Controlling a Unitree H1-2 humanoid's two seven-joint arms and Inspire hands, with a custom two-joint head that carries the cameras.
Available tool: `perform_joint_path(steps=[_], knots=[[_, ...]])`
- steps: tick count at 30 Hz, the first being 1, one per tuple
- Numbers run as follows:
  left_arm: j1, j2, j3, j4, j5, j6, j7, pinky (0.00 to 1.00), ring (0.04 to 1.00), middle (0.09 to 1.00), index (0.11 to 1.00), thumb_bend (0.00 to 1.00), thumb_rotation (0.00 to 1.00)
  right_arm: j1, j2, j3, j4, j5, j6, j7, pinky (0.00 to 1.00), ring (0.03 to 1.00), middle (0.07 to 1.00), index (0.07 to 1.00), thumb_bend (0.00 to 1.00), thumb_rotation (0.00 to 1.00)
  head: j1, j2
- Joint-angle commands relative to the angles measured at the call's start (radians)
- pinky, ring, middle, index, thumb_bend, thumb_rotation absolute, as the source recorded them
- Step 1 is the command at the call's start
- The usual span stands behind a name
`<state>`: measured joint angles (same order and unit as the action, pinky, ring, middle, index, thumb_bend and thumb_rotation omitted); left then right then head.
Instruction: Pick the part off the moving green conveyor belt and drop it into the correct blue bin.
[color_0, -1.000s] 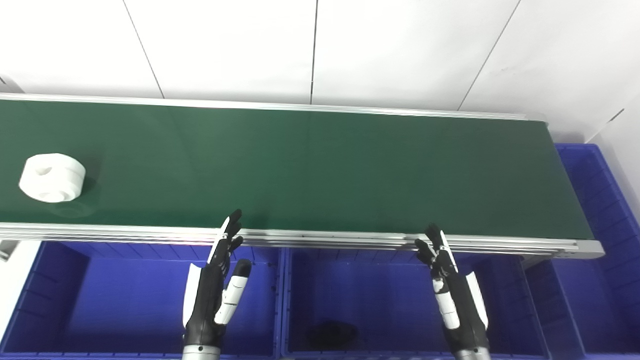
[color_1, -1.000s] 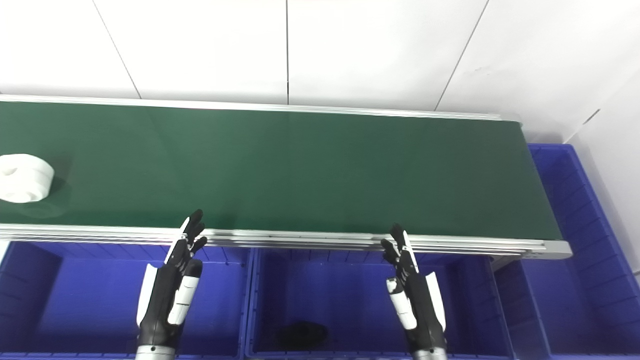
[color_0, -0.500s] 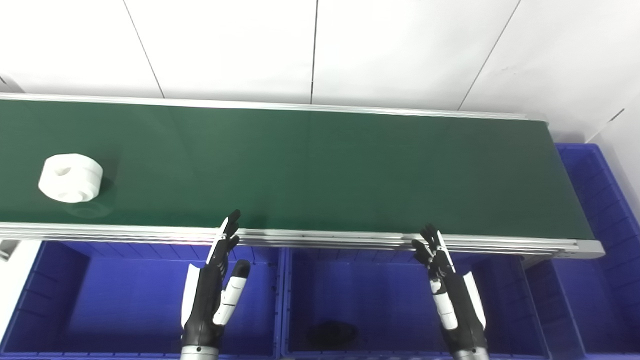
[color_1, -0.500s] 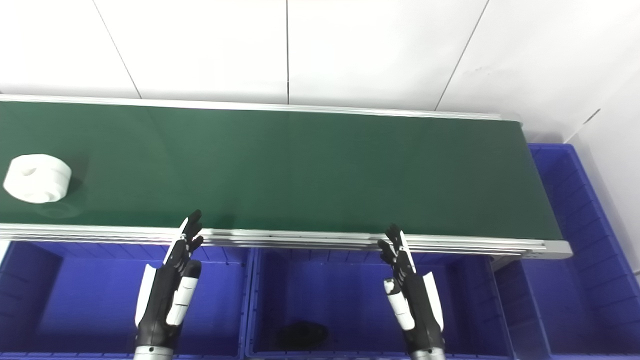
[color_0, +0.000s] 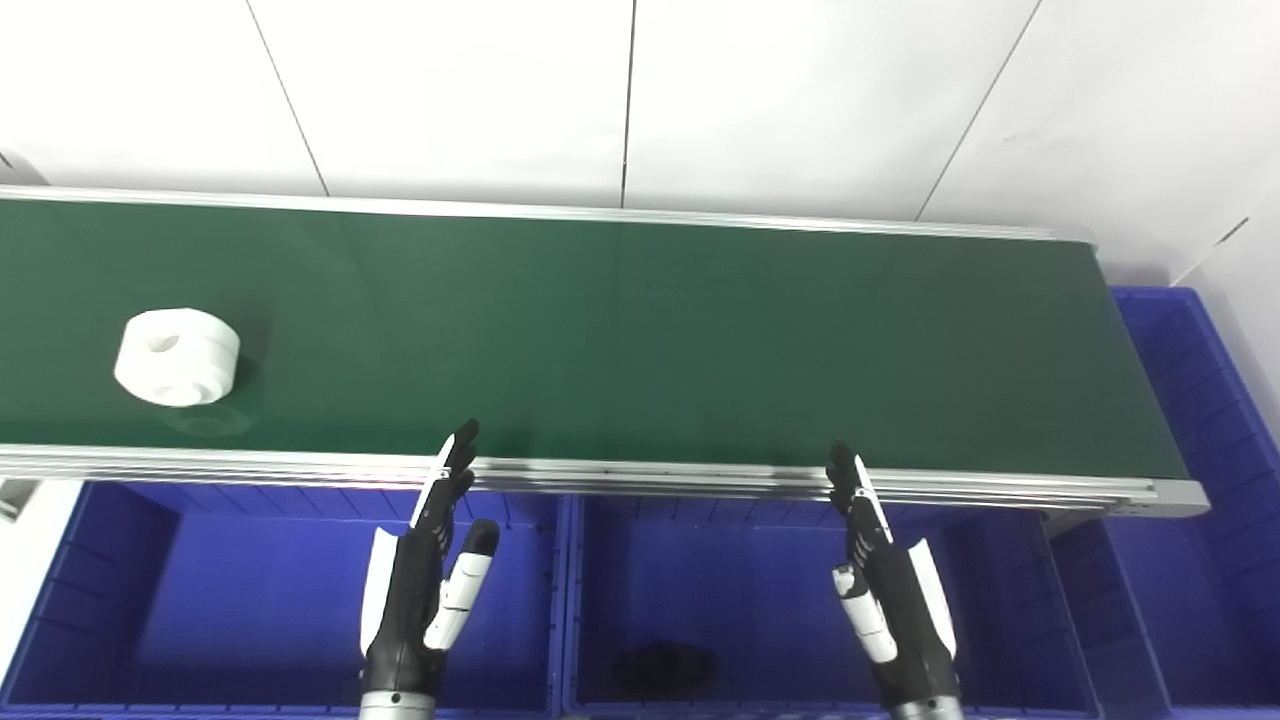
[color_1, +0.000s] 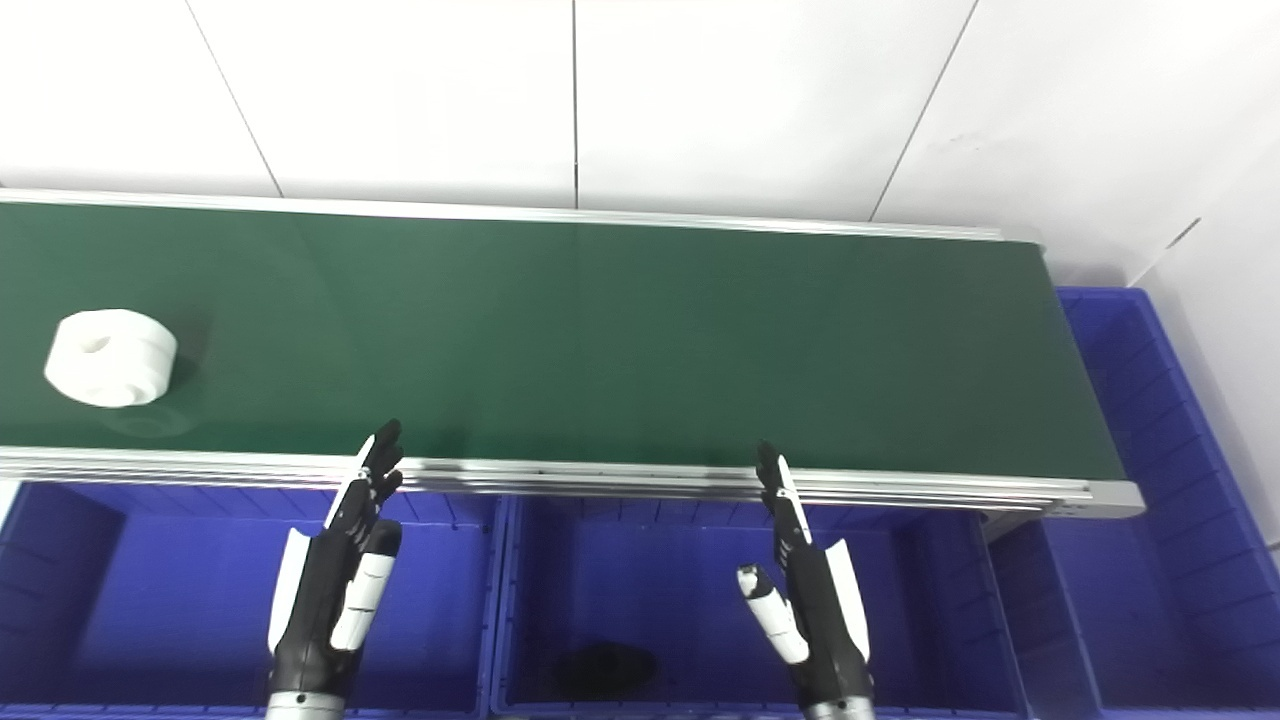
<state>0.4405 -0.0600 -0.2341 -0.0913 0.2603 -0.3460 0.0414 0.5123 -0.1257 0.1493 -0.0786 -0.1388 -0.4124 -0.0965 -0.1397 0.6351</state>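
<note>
Well to the left of the left hand (color_0: 425, 590), the left eye view shows the white part (color_0: 177, 344) lying on the green conveyor belt (color_0: 640, 340), untouched; both hands hover empty, fingers extended, over the blue bins (color_0: 270, 600). Beside it, the right eye view shows the right hand (color_1: 805, 600) likewise empty and apart from the part: the waiting step, which next calls for a timed reach and grasp.
</note>
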Motion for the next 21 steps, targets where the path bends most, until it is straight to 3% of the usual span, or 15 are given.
perform_joint_path(steps=[1,9,12,15,21], knots=[[-0.010,-0.006,0.002,-0.013,-0.001,-0.048,0.017,0.93,0.953,0.974,0.938,0.62,0.96,-0.006,-0.013,0.006,-0.024,-0.002,-0.057,-0.028,0.99,1.000,1.000,1.000,0.88,1.00,0.003,-0.002],[-0.018,-0.024,-0.006,0.024,0.019,-0.045,0.034,0.90,0.942,0.969,0.929,0.68,0.95,-0.022,-0.056,0.031,0.009,0.027,-0.058,-0.054,0.99,1.000,1.000,1.000,0.88,1.00,0.106,-0.061],[-0.029,-0.038,-0.011,0.071,0.038,-0.081,0.059,0.81,0.911,0.944,0.901,0.70,0.92,-0.033,-0.074,0.032,0.039,0.057,-0.058,-0.050,1.00,1.000,1.000,1.000,0.86,1.00,0.172,-0.103],[-0.038,-0.046,-0.018,0.110,0.041,-0.113,0.073,0.78,0.898,0.934,0.884,0.70,0.89,-0.038,-0.085,0.025,0.063,0.091,-0.058,-0.029,1.00,1.000,1.000,1.000,0.84,1.00,0.212,-0.136],[-0.051,-0.054,-0.029,0.146,0.063,-0.121,0.105,0.73,0.873,0.908,0.853,0.72,0.86,-0.038,-0.089,0.004,0.083,0.129,-0.058,0.016,1.00,1.000,1.000,1.000,0.92,1.00,0.246,-0.169]])
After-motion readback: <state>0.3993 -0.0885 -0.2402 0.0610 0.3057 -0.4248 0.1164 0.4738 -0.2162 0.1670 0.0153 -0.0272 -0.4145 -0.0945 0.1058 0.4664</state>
